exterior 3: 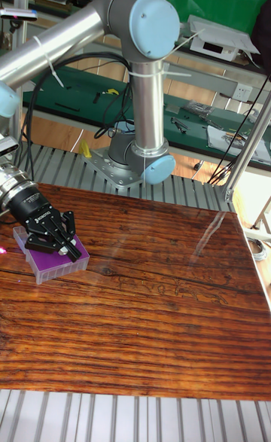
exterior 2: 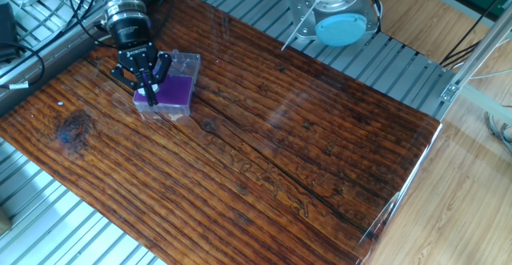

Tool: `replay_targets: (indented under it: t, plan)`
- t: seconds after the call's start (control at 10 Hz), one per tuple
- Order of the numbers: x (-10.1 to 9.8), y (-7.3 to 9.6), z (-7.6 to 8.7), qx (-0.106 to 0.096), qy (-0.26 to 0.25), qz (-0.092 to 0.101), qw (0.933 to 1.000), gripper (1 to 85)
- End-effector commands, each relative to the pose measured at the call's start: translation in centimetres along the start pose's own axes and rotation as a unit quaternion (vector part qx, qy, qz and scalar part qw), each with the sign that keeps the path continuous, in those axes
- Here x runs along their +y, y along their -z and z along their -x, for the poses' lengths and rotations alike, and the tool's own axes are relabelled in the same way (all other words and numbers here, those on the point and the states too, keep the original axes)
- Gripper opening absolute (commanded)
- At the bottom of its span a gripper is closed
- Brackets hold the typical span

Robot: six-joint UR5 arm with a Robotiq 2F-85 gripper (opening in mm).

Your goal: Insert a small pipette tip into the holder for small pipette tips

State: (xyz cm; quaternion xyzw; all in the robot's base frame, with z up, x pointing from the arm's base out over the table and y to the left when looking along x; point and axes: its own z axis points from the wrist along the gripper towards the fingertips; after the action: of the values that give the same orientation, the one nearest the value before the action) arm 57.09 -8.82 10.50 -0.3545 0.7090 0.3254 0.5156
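While our gripper [exterior 2: 149,97] hangs over the holder for small pipette tips [exterior 2: 170,94] at the table's [exterior 2: 320,153] far-left corner, we cannot tell whether its fingers pinch a tip; slight misalignment could jam it against the grid.
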Motion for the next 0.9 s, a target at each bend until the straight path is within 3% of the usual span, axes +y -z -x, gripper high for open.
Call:
replay_targets:
  t: [0.0,0.6,0.8]
  plan:
    - [-0.5,0.2,0.3,-0.003,-0.001,-0.006,1.0000,1.0]
    - [1.3,4.8,-0.5,0.002,-0.018,0.002,0.9998,1.0]
    - [1.7,4.6,-0.4,-0.006,-0.019,-0.001,0.9998,1.0]
